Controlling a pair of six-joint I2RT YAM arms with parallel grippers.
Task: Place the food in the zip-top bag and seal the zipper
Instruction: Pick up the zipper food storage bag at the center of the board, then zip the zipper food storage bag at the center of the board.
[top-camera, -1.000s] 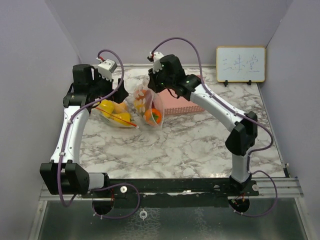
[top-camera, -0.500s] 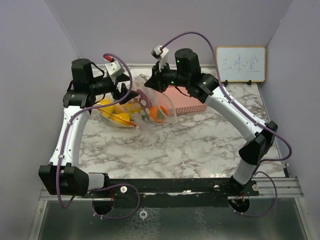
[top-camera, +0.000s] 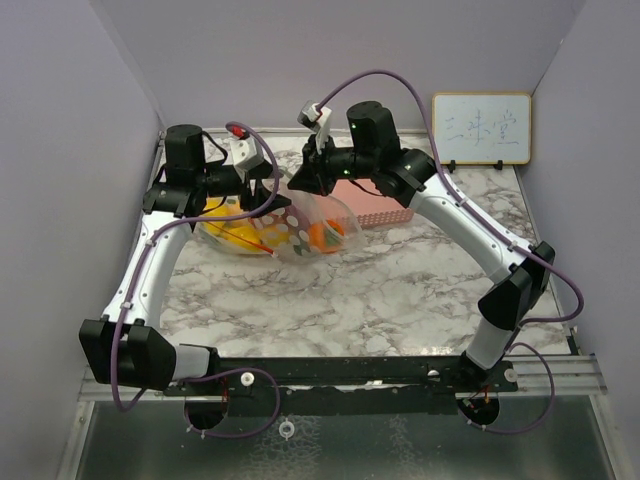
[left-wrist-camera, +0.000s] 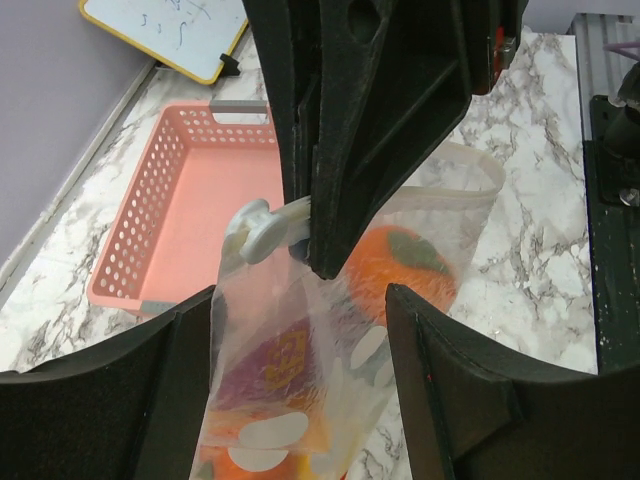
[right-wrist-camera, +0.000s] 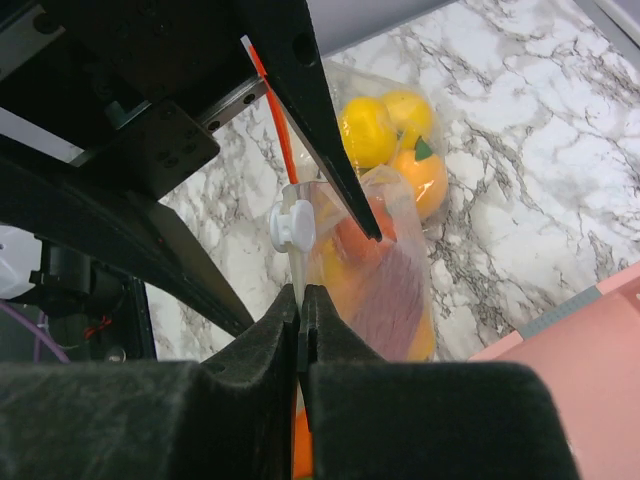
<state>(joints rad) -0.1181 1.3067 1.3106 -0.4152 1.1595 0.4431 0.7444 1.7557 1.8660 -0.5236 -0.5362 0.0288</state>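
The zip-top bag (top-camera: 318, 218) hangs stretched between my grippers at the back of the table, with food inside: an orange fruit (left-wrist-camera: 405, 262), a dark purple piece (right-wrist-camera: 385, 305) and yellow fruits (right-wrist-camera: 367, 128). Its zipper (right-wrist-camera: 272, 105) has a white slider tab (right-wrist-camera: 291, 228), and the orange-red strip on the other bag to the left also shows in the top view (top-camera: 245, 240). My right gripper (right-wrist-camera: 302, 298) is shut on the bag's edge just below the slider. It also shows in the top view (top-camera: 300, 184). My left gripper (left-wrist-camera: 300, 300) (top-camera: 264, 193) is open with the bag (left-wrist-camera: 290, 390) between its fingers, right beside the right gripper.
A pink perforated basket (top-camera: 378, 212) sits just behind and right of the bag, also visible in the left wrist view (left-wrist-camera: 185, 200). A small whiteboard (top-camera: 481, 128) leans on the back right wall. Purple walls close the sides.
The right gripper lifted the bag's edge and its arm swung outward. The left gripper moved right to the bag's mouth, close to the right gripper. The bag now lies stretched and tilted.
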